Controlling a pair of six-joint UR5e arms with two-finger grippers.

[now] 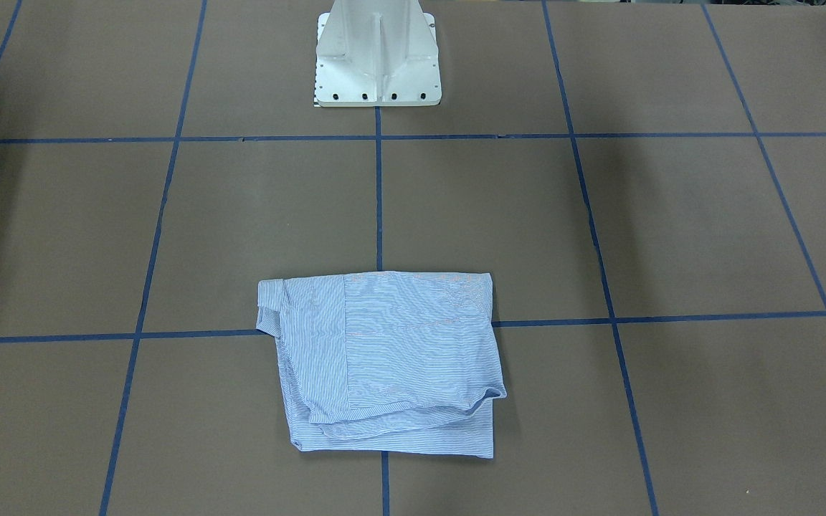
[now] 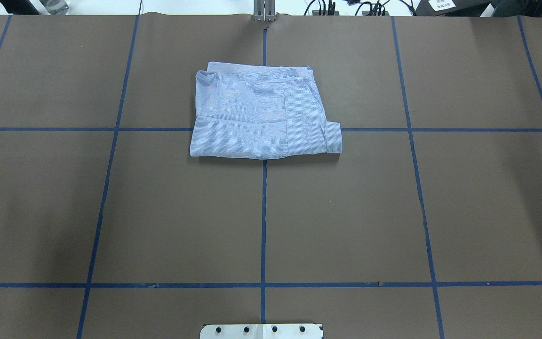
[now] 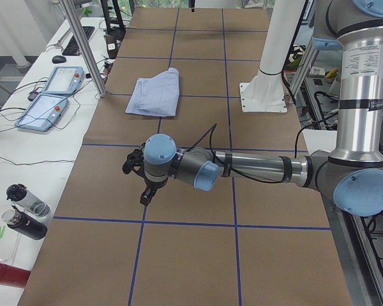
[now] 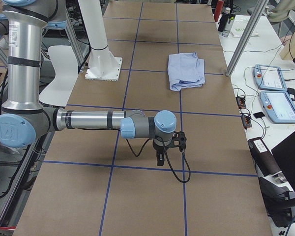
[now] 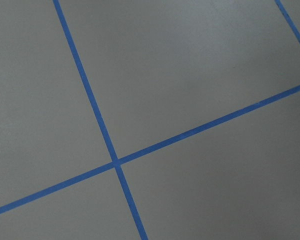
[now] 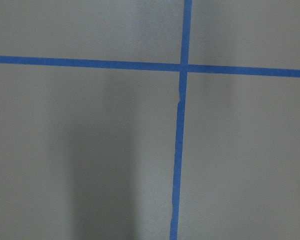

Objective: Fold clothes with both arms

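Observation:
The light blue-and-white striped shirt (image 1: 391, 358) lies folded into a rough rectangle on the brown table, on the centre tape line on the far side from the robot's base. It also shows in the overhead view (image 2: 257, 113) and in both side views (image 3: 154, 95) (image 4: 186, 71). My left gripper (image 3: 147, 194) hangs over bare table at the table's left end, far from the shirt. My right gripper (image 4: 160, 158) hangs over bare table at the right end, also far from it. I cannot tell whether either is open or shut. Both wrist views show only table and tape.
The white pedestal base (image 1: 377, 57) stands at the robot's edge of the table. Blue tape lines (image 2: 264, 212) grid the brown surface. Teach pendants (image 3: 51, 92), bottles (image 3: 25, 210) and a metal post (image 3: 83, 44) stand along the operators' side.

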